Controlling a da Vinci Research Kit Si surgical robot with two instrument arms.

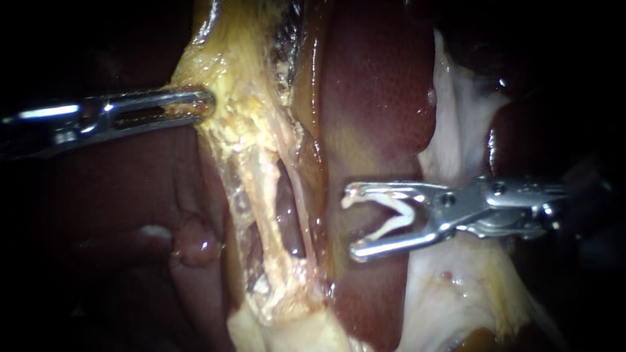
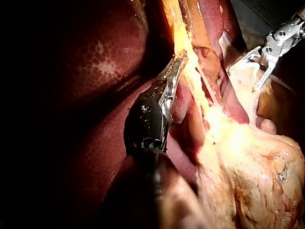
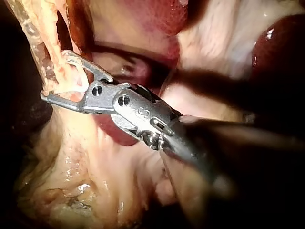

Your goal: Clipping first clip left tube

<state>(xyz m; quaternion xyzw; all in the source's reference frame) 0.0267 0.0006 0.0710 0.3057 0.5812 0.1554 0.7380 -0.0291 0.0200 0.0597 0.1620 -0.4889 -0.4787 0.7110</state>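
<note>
**Liver backdrop: loaded clip stands short of the left tube**

Endoscope view. Dark red liver (image 1: 385, 98) fills the background, glossy under the light. The left instrument (image 1: 207, 104) has its jaws clamped together on the edge of a band of yellowish tissue (image 1: 241, 124). Beyond that hold the band thins into pale strands with a dark window between them. The left tube (image 1: 261, 189) is the strand on the left instrument's side of that window. The right instrument (image 1: 351, 223) lies over the liver. Its jaws are spread wide and grasp an open white clip (image 1: 398, 212) that sits against both of them. Their mouth faces the strands. The left tube lies ahead of the tips and apart from them, and no tissue is inside the clip. Pale membrane (image 1: 456, 130) hangs behind this instrument's hinge.

Left wrist view. The left instrument (image 2: 177, 59) meets the yellowish tissue (image 2: 183, 36) at its tips, jaws pressed together on it. Mottled liver (image 2: 100, 62) lies beside its shaft. The right instrument (image 2: 243, 78) stands well off to the far side of the strands, jaws apart.

Right wrist view. The right instrument (image 3: 53, 75) holds the clip (image 3: 78, 86) in its spread jaws. Its tips overlap a pale strand here; whether they touch it cannot be told.
</note>
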